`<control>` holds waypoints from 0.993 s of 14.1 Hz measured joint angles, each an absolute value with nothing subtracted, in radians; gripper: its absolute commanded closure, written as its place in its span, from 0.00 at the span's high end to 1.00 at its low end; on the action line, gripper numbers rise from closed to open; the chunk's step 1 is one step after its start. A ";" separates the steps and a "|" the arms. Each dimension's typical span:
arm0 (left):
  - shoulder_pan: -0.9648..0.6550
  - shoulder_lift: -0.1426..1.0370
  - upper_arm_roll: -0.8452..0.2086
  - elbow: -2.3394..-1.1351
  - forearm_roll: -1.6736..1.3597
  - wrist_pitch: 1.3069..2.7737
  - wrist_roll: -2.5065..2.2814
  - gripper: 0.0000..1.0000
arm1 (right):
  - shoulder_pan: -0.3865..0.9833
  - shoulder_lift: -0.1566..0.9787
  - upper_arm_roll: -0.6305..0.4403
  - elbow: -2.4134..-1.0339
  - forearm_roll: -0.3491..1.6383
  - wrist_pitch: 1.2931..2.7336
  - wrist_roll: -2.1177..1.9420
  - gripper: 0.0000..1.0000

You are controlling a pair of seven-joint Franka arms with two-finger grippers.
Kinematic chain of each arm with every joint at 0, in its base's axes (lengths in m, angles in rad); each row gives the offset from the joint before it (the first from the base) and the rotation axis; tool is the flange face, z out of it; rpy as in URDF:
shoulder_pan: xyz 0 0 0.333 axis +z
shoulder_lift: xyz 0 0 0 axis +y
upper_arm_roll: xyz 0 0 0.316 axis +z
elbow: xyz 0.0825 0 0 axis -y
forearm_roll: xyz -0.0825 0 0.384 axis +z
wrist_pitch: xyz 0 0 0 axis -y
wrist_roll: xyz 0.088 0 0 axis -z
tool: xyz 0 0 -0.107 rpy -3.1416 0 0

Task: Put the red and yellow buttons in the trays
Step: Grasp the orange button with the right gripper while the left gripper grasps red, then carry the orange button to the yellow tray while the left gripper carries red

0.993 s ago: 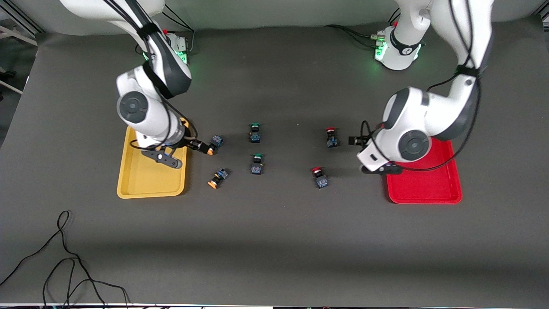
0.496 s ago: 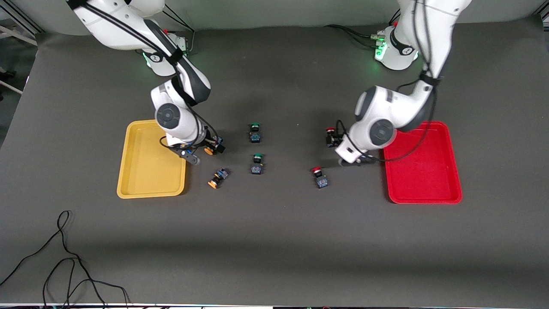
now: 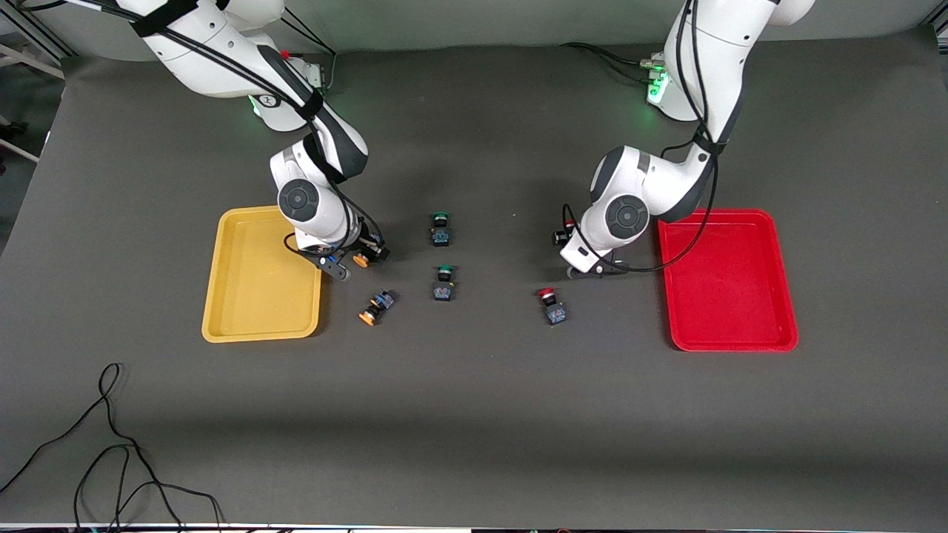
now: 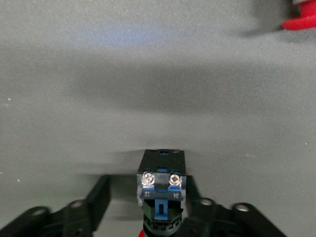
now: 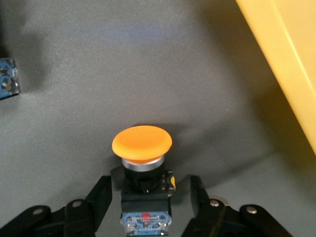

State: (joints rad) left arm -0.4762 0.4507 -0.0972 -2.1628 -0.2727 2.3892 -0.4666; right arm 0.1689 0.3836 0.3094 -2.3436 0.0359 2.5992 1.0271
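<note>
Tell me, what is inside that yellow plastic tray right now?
Nothing shows in the shallow yellow plastic tray: its visible floor is bare, no buttons in it. The right arm's white wrist covers the corner toward the middle of the table, so that patch stays unseen.

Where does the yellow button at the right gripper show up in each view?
Front view: yellow button at the right gripper, beside the yellow tray.
Right wrist view: yellow button between the open fingers.
Left wrist view: not in it.
Shared landmark: the yellow tray, in the front and right wrist views.
</note>
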 measured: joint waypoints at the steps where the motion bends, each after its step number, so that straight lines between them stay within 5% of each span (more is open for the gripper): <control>1: -0.476 0.447 -0.097 -2.162 -0.273 2.389 -0.467 0.00 | 0.168 0.384 0.309 -2.344 0.036 2.606 1.027 0.11; 4: -0.472 0.434 -0.095 -2.148 -0.275 2.369 -0.471 0.00 | 0.165 0.384 0.309 -2.339 0.036 2.611 1.027 0.02; 8: -0.433 0.299 -0.040 -2.043 -0.203 2.036 -0.465 0.00 | 0.164 0.364 0.309 -2.310 0.036 2.595 1.027 0.02; 11: -0.302 0.167 -0.004 -2.005 -0.078 1.838 -0.318 0.00 | 0.159 0.301 0.305 -2.280 0.036 2.486 1.027 0.02; 14: -0.107 0.138 0.005 -2.045 0.006 1.839 -0.095 0.00 | 0.124 0.171 0.290 -2.264 0.036 2.308 1.004 0.02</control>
